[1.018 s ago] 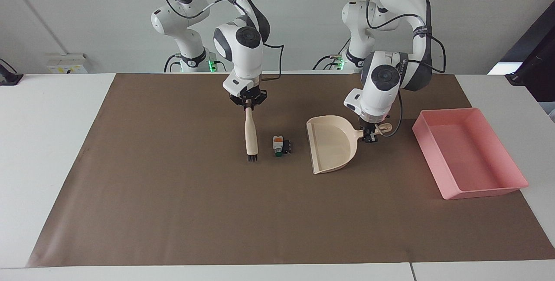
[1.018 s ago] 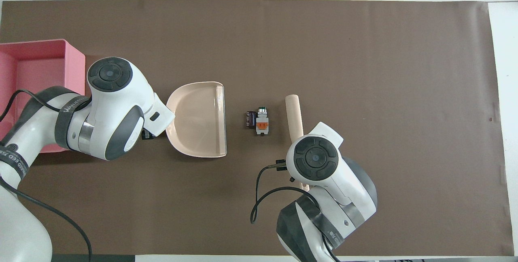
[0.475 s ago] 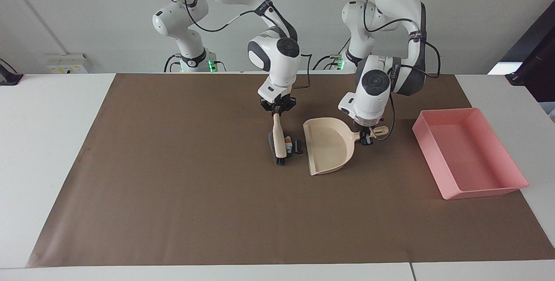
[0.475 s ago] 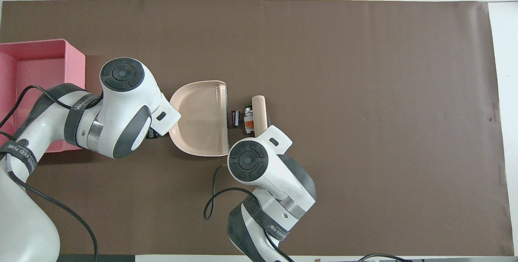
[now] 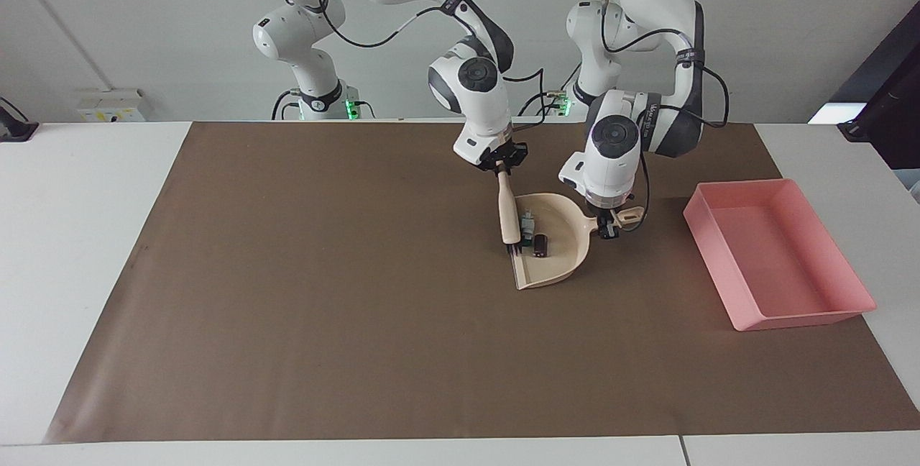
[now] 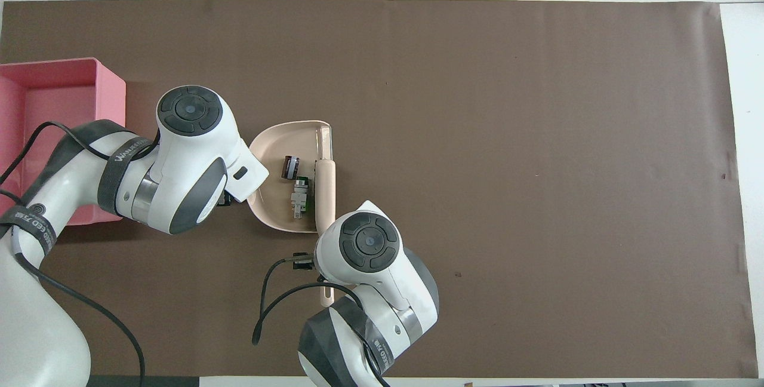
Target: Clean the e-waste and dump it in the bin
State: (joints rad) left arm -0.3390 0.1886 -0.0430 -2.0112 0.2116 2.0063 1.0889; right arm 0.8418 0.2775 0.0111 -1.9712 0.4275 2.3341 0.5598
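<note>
Right gripper (image 5: 502,169) is pinched on the handle of a cream brush (image 5: 509,218), whose bristles rest at the open lip of the cream dustpan (image 5: 564,265) near the middle of the brown mat (image 5: 287,293). Left gripper (image 5: 611,225) is clamped on the dustpan's handle; both e-waste pieces, the white piece (image 6: 297,200) and the dark cylinder (image 6: 290,166), lie inside the pan. The pink bin (image 5: 780,254) stands at the mat's edge toward the left arm's end; lettering on the left arm's band can be partly read.
</note>
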